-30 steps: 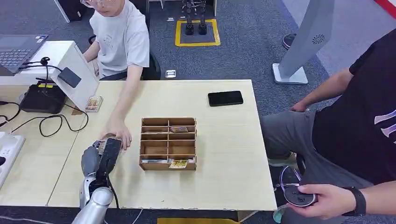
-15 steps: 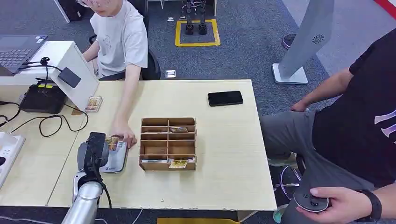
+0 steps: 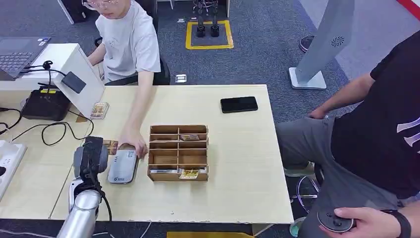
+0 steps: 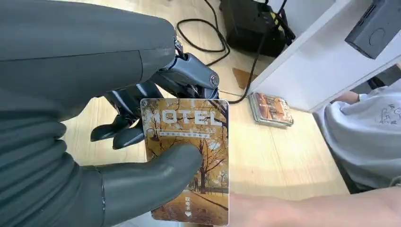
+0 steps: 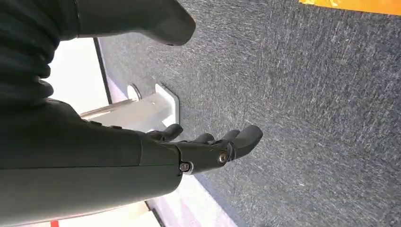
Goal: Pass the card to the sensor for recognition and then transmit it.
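My left hand (image 3: 90,154) holds a hotel card (image 4: 189,156) printed with autumn trees, pinched between thumb and fingers. In the head view the card (image 3: 112,147) sticks out toward the person's hand (image 3: 131,145). The grey card sensor (image 3: 122,166) lies flat on the table just right of my left hand, left of the wooden organiser (image 3: 178,152). In the right wrist view my right hand (image 5: 208,149) hangs over carpet, fingers apart and holding nothing.
A person in a grey shirt (image 3: 126,42) sits behind the table, an arm stretched to the sensor. A stack of cards (image 3: 99,109), a black box with cables (image 3: 45,104), a phone (image 3: 239,104). Another person (image 3: 376,134) sits at right with a controller (image 3: 336,219).
My left hand moved left and away from me off the sensor, carrying the card; the sensor now lies uncovered. The person's hand stayed near the sensor's far edge.
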